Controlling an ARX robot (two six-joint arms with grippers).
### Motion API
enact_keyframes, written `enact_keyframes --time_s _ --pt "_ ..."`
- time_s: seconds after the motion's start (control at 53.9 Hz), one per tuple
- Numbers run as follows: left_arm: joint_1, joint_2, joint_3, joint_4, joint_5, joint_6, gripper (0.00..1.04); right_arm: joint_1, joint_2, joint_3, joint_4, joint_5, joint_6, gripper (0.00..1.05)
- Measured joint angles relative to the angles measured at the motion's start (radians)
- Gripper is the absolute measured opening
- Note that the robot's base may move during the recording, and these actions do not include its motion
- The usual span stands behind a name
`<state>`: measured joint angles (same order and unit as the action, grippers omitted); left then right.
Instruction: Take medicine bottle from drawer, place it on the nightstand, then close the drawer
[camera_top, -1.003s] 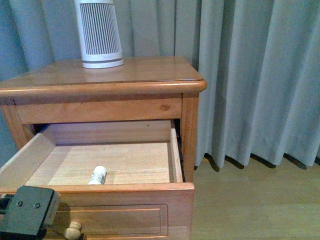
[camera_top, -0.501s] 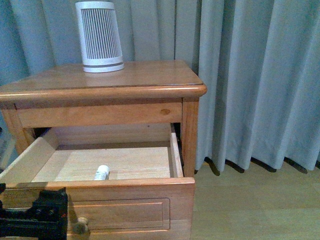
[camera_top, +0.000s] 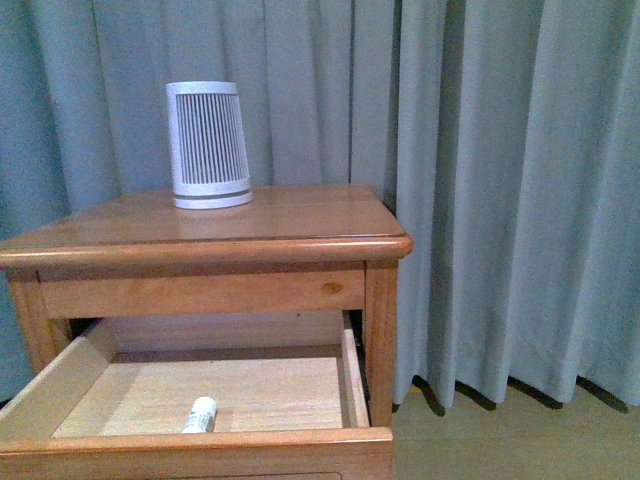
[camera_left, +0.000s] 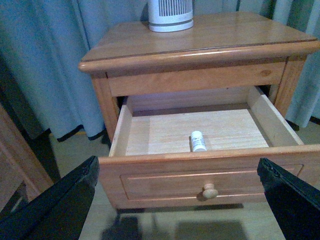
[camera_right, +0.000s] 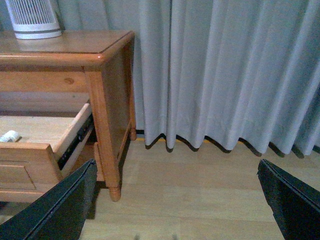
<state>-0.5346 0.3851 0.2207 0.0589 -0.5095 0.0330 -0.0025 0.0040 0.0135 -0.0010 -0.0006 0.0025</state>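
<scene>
The nightstand (camera_top: 290, 240) stands before the curtains, with its upper drawer (camera_top: 355, 385) pulled out. The small white medicine bottle (camera_top: 200, 414) lies on its side on the pale drawer floor near the front; it also shows in the left wrist view (camera_left: 198, 141) and at the edge of the right wrist view (camera_right: 9, 136). The drawer's front panel and knob (camera_left: 209, 191) face my left gripper (camera_left: 185, 200), which is open and empty, well back from the drawer front. My right gripper (camera_right: 177, 200) is open and empty over bare floor right of the nightstand. Neither gripper shows in the front view.
A white-and-grey ribbed device (camera_top: 208, 146) stands on the nightstand's top at the back left. Grey-blue curtains (camera_top: 500, 180) hang behind and to the right. Wooden floor (camera_right: 200, 185) lies right of the nightstand. A wooden bed frame edge (camera_left: 15, 160) is at one side in the left wrist view.
The front view has tilted upward: the nightstand now sits lower in frame and the left gripper has dropped out of view. The bottle still lies in the open drawer.
</scene>
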Motion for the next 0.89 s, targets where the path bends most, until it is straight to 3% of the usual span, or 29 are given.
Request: enact_keyframes --time_s 0.316,0.557,0.669,0.78,0.891 --pt "-0.006 -0.159 -0.137 -0.062 -0.035 -0.053 0.98 0.0 0.0 0.0 0.0 0.0 0.0 0.98" --pt "0.2 -0.201 -0.162 -0.135 0.061 -0.124 0.98 0.0 0.0 0.0 0.0 0.0 0.0 0.98" --pt "0.222 -0.198 -0.163 -0.134 0.071 -0.134 0.98 0.0 0.0 0.0 0.0 0.0 0.0 0.98" --pt "0.292 -0.32 -0.211 -0.046 0.266 -0.08 0.8 0.0 0.0 0.0 0.0 0.0 0.0 0.98" --pt "0.35 -0.359 -0.211 -0.041 0.332 -0.057 0.61 0.0 0.0 0.0 0.0 0.0 0.0 0.98"
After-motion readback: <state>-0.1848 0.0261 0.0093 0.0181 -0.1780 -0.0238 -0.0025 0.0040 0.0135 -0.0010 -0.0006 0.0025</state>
